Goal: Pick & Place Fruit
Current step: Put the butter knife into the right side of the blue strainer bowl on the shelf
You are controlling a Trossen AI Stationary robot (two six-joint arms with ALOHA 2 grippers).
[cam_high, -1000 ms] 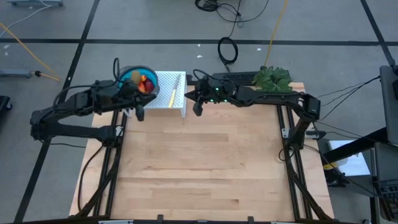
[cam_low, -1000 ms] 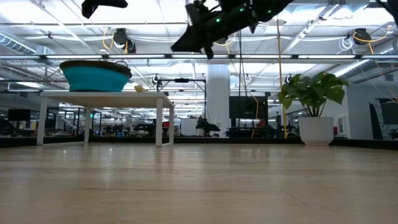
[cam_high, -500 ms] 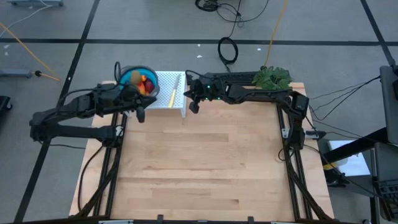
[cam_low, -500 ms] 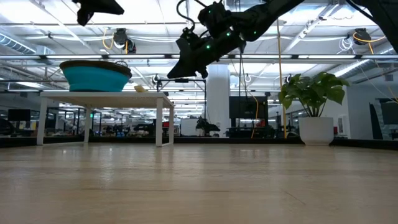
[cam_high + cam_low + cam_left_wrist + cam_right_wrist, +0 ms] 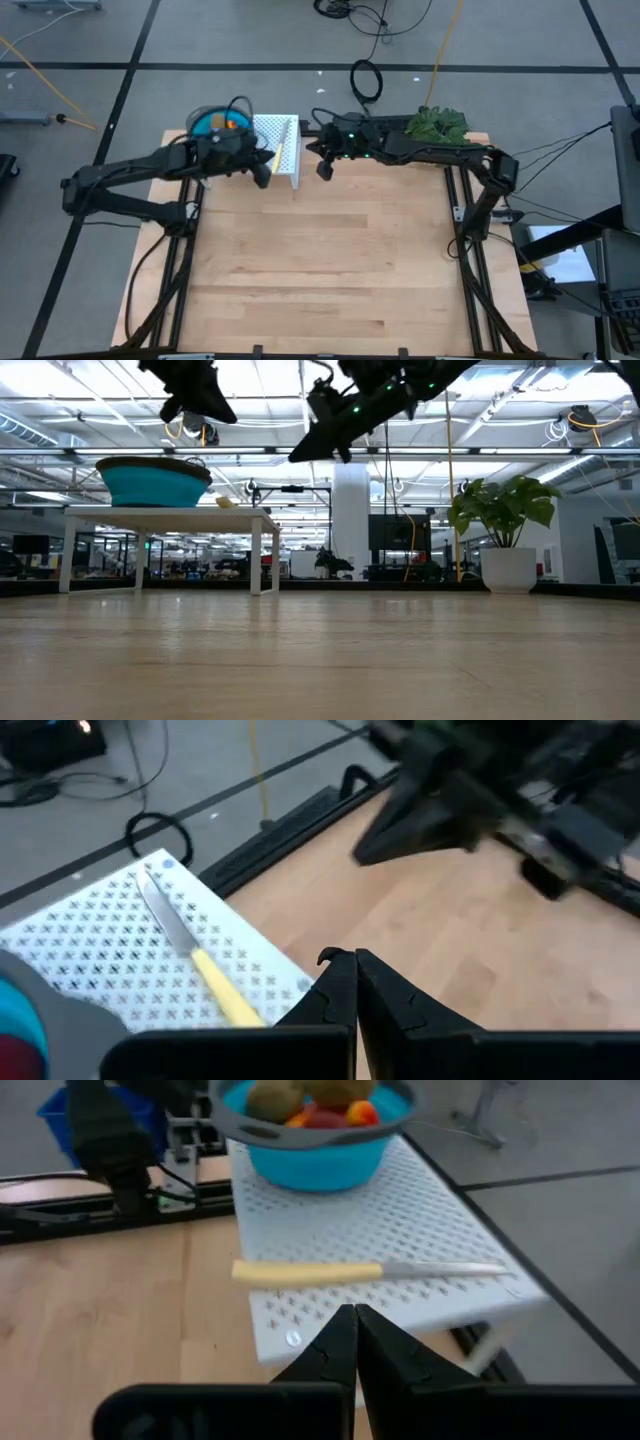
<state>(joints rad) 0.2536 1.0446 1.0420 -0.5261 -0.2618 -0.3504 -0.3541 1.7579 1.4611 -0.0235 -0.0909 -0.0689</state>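
Observation:
The fruit (image 5: pixel 322 1116) lies heaped in a blue bowl (image 5: pixel 318 1152): brown-green, red and orange pieces. The bowl stands on a white perforated stand (image 5: pixel 277 152) at the table's far left, also in the low view (image 5: pixel 155 482). My left gripper (image 5: pixel 262 176) hangs shut in the air over the stand's near edge, just right of the bowl, its fingers (image 5: pixel 340 982) empty. My right gripper (image 5: pixel 322 170) is shut and empty too, raised just right of the stand, pointing toward it (image 5: pixel 353 1320).
A yellow-handled knife (image 5: pixel 330 1270) lies on the stand beside the bowl. A leafy green plant (image 5: pixel 437 126) stands at the far right corner. The wooden table top (image 5: pixel 320 260) stretches toward the near edge.
My left gripper has moved toward the table's right edge and down a little, from beside the bowl to the stand's near edge, staying shut. My right gripper has swung slightly toward the stand and back, rolling a bit.

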